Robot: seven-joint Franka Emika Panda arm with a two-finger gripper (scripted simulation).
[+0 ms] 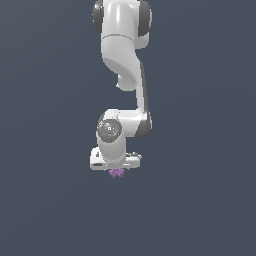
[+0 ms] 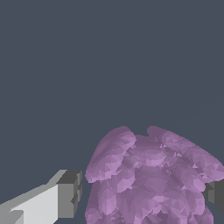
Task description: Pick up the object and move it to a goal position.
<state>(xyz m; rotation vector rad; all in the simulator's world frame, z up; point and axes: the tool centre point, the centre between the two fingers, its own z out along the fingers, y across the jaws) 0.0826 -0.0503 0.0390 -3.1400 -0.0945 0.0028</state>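
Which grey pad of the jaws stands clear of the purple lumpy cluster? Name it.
The grey pad on the visible white finger: background shows between it and the purple lumpy cluster, which overlaps the other pad.

We see a glossy white arm (image 1: 122,45) with dark joint bands, grey round cap, grey-padded fingers (image 2: 70,192).

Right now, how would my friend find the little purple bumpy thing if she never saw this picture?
Look for the big white robot arm hanging down against the plain dark grey-blue background. Follow it down to its wide white gripper. Peeking out just under it sits the small purple lumpy cluster, like tiny berries, the only colourful thing in the scene.
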